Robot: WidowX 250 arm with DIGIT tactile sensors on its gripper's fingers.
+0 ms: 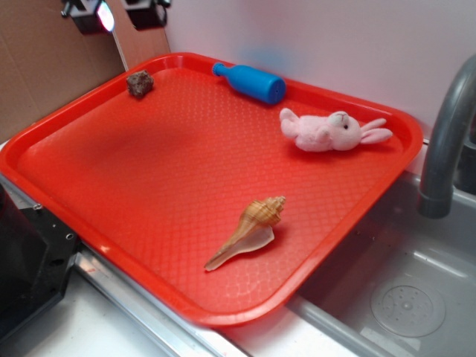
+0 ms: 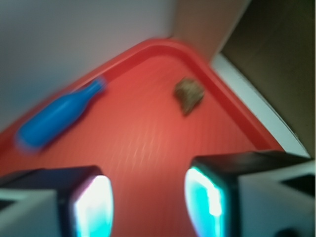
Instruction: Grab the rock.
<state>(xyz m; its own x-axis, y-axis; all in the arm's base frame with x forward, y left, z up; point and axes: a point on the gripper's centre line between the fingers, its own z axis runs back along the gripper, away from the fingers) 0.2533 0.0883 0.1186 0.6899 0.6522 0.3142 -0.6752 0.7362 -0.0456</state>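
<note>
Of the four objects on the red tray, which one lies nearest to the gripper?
The rock, the small dark lump in the tray's far corner. The open gripper hangs just above it; the blue bottle is next, while the plush rabbit and seashell lie farther.

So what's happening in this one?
A robot arm is going for the rock, which sits near the far left corner of a red tray. The gripper is open, holds nothing, and hangs above the tray short of the rock. A blue bottle, a pink plush bunny and a seashell lie elsewhere on the tray, untouched.
</note>
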